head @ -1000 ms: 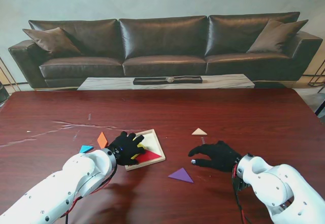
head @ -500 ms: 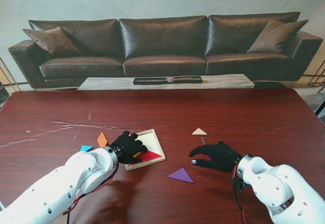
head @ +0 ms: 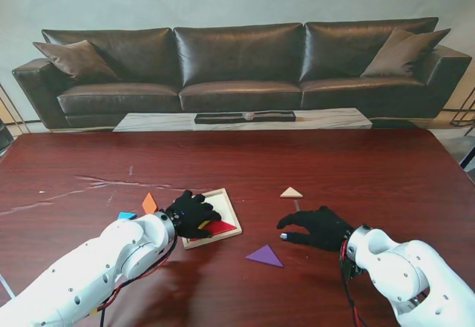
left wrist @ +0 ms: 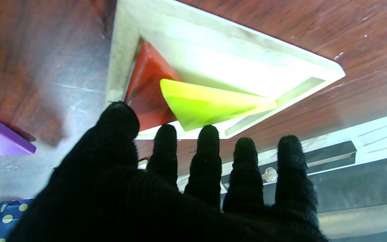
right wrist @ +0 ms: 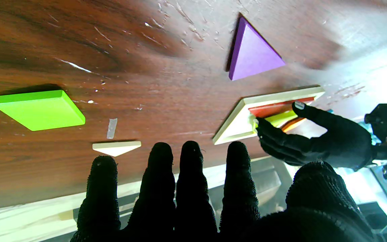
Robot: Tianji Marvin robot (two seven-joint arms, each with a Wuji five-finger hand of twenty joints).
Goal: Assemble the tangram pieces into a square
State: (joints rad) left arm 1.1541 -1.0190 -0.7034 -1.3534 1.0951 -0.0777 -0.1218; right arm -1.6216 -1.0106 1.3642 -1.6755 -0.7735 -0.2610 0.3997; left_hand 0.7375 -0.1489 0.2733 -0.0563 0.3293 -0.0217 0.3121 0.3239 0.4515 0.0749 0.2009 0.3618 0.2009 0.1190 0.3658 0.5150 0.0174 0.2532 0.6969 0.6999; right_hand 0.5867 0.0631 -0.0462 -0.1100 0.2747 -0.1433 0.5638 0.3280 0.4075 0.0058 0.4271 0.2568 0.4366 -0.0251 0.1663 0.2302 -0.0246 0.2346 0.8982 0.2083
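The shallow cream tray [head: 225, 196] lies left of centre with a red piece [head: 220, 228] in its near corner. My left hand [head: 191, 214] hovers over the tray's left side with fingers spread. Its fingertips [left wrist: 209, 134] touch the near edge of a yellow triangle [left wrist: 210, 102], which leans tilted on the red piece [left wrist: 148, 90] inside the tray [left wrist: 123, 67]. My right hand [head: 315, 227] hovers palm down and open above the table to the tray's right. A purple triangle [head: 265, 255] lies nearer to me, a cream triangle [head: 291, 192] farther off.
An orange piece [head: 149, 203] and a blue piece [head: 126, 216] lie left of the tray beside my left forearm. A green square [right wrist: 39, 109] shows only in the right wrist view, near the cream triangle [right wrist: 116, 148]. A sofa and low table stand beyond the table's far edge.
My left hand has shifted slightly right and farther over the tray, and the yellow triangle still leans on the red piece. The right hand has stayed put.
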